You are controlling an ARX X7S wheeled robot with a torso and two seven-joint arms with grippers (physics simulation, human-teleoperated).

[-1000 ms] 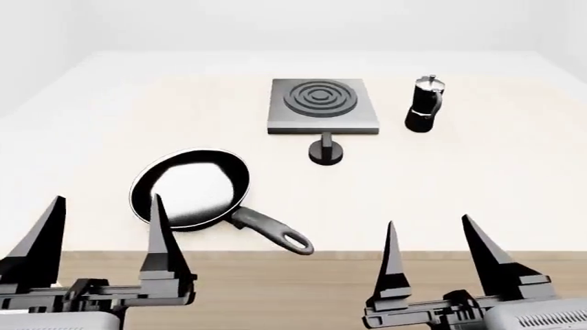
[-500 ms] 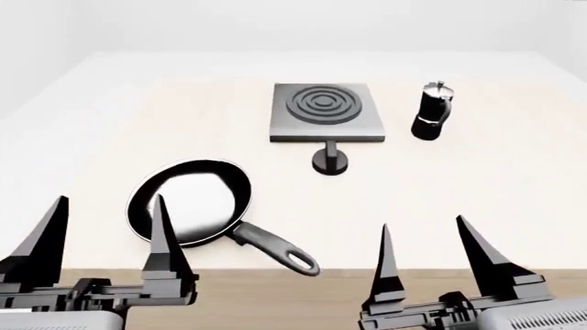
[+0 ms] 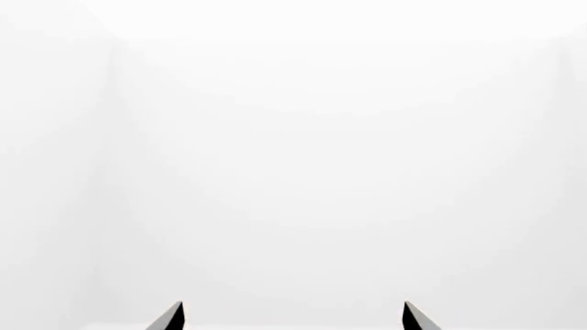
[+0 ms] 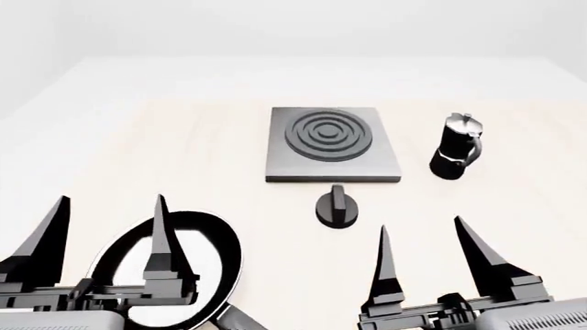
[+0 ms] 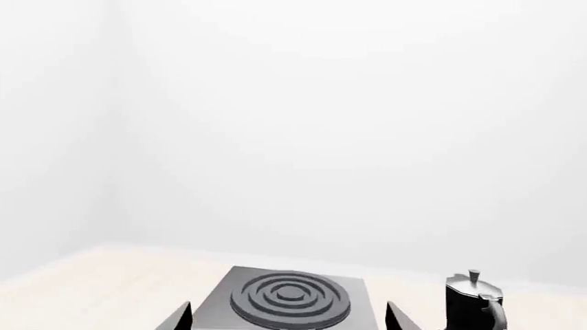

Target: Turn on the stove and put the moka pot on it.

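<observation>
The stove [image 4: 332,144] is a flat dark-grey plate with a ringed burner, lying mid-table; its round black knob [image 4: 337,206] sits just in front of it. The black moka pot [image 4: 456,147] with a silver lid stands upright to the right of the plate, also visible as the moka pot [image 5: 475,303] beside the stove [image 5: 290,298] in the right wrist view. My left gripper [image 4: 110,210] is open over the near left. My right gripper [image 4: 420,234] is open, nearer than the knob, holding nothing. The left wrist view shows only white wall and two fingertips [image 3: 172,317].
A black frying pan [image 4: 188,261] lies at the near left under my left gripper, its handle running off the lower edge. The light wooden table [image 4: 137,151] stretches back to a white wall.
The head view has shifted forward: stove, knob and moka pot now sit lower and larger in frame, and the pan now appears under the left gripper. Both grippers stay open.
</observation>
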